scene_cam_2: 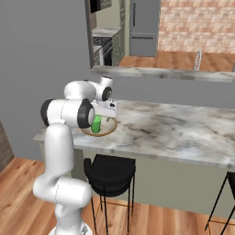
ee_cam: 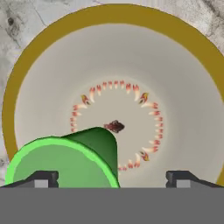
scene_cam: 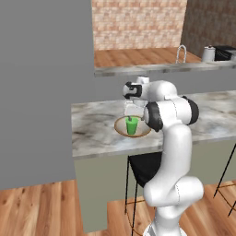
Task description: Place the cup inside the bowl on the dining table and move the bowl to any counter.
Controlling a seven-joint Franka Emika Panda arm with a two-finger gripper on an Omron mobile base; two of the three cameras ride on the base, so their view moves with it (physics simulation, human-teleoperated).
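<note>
A: How far along does the job look?

B: I'd say about halfway. The cup (scene_cam: 132, 126) stands upright inside the bowl (scene_cam: 120, 129), and the bowl sits on the dining table (scene_cam: 92, 126), near the front edge by the arm. So the first part seems done; carrying the bowl over to a counter (scene_cam: 152, 68) is not yet done.

A: And the gripper?

B: The gripper (ee_cam: 112, 177) hangs just above the bowl, looking straight down into it. Its two fingertips (ee_cam: 42, 178) stand wide apart, one on each side of the cup's mouth, and nothing is pinched between them as far as I can see. I judge the cup is let go.

A: What does the cup look like?

B: Small, bright green, plain, no handle, slightly tapered. In the hand view its open rim shows as a lighter green ring, and it sits off-centre in the bowl, toward the side nearest the camera.

A: And the bowl?

B: Wide and shallow, pale beige inside with a brown-gold rim, much wider than the cup. There's a ring of small red-orange marks painted round the bottom and a little dark red spot in the middle
</note>
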